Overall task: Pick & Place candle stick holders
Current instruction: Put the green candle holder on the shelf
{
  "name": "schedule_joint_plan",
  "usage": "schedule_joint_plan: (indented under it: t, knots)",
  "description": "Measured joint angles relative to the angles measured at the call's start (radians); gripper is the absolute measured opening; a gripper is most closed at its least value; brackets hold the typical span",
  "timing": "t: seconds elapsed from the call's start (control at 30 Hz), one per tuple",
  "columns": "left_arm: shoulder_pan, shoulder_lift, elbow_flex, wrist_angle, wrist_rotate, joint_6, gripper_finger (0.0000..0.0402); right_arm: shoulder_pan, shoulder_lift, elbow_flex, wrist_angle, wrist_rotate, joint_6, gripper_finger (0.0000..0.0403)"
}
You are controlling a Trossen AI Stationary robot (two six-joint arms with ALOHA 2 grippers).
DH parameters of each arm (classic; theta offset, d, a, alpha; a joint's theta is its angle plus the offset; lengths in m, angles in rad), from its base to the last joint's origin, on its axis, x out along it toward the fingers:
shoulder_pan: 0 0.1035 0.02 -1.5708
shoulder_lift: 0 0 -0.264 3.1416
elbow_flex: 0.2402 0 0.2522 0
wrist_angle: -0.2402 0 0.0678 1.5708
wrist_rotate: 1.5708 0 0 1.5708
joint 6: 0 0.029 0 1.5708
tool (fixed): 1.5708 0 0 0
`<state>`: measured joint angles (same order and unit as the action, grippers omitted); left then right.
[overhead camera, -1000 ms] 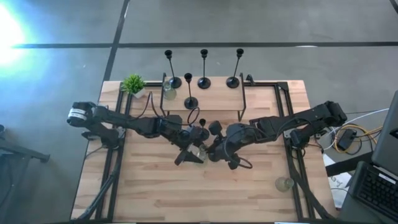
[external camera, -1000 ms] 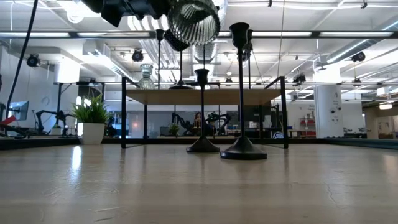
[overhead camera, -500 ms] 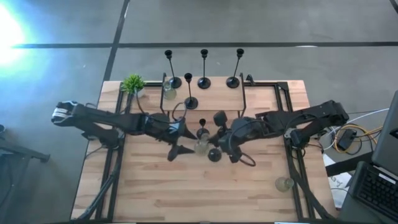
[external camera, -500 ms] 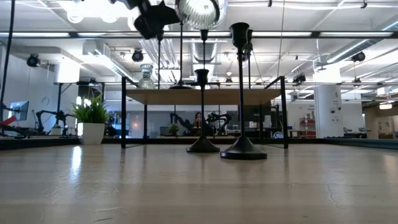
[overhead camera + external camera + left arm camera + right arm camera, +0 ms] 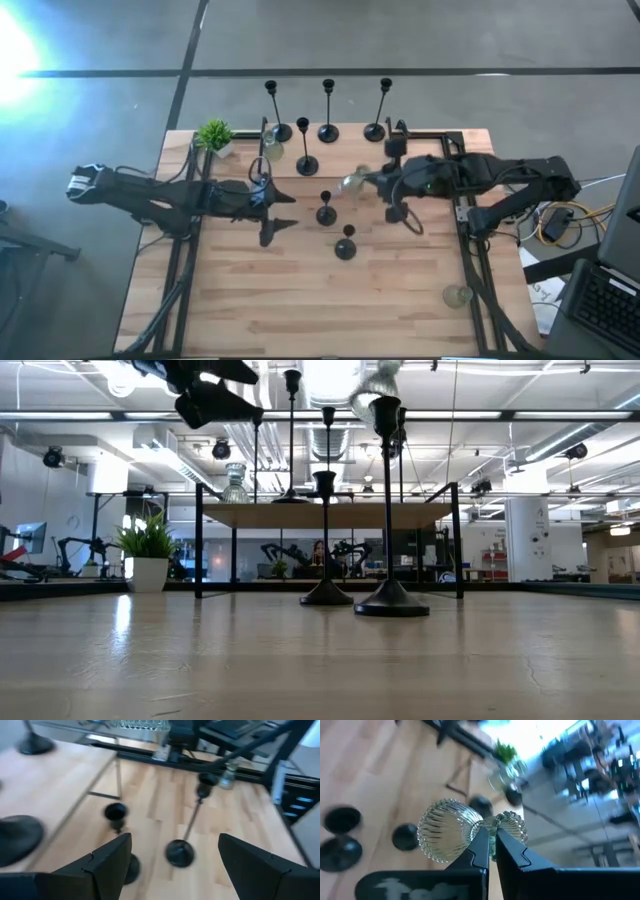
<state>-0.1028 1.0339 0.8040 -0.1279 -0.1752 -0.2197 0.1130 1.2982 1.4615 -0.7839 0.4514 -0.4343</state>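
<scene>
Moved: both arms have drawn apart since a second ago; the right gripper (image 5: 362, 180) has carried the ribbed clear glass candle holder (image 5: 351, 182) away from mid-table toward the far right, and the left gripper (image 5: 280, 208) has pulled back to the left.
Right gripper: fingers pinched together on the narrow waist of the glass holder (image 5: 470, 831), held in the air and tipped on its side, just in front of the low raised wooden shelf (image 5: 340, 160).
Left gripper: fingers (image 5: 107, 862) spread wide and empty, hovering above the light wooden table (image 5: 250, 300), left of centre.
Mid-table: two black metal candlestick holders with round domed bases stand alone, a shorter one (image 5: 326, 210) nearer the shelf and another (image 5: 346, 245) closer to the near edge.
Far side: four black holders on the shelf, one in front, three behind (image 5: 328, 128), and a second glass holder (image 5: 271, 150) near the small green potted plant (image 5: 214, 135).
Near right: another clear glass holder (image 5: 457, 295) stands by the table edge.
</scene>
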Motion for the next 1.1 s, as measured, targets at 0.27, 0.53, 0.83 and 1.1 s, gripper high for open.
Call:
schedule_joint_plan:
  t: [0.27, 0.53, 0.83, 1.1]
  knots:
    - [0.0, -0.093, -0.072, 0.009, -0.135, 0.044, 0.0301, -0.168, -0.028, -0.052, -0.092, 0.009, 0.064, 0.0008]
    - [0.0, -0.174, -0.136, 0.06, -0.214, 0.089, 0.03, -0.302, -0.028, -0.15, -0.037, -0.008, 0.026, 0.0008]
    - [0.0, -0.217, -0.209, 0.126, -0.235, 0.143, 0.03, -0.458, -0.02, -0.17, -0.014, -0.114, -0.013, 0.0008]
    - [0.0, -0.22, -0.222, 0.144, -0.235, 0.156, 0.03, -0.475, -0.018, -0.187, -0.007, -0.12, -0.06, 0.0008]
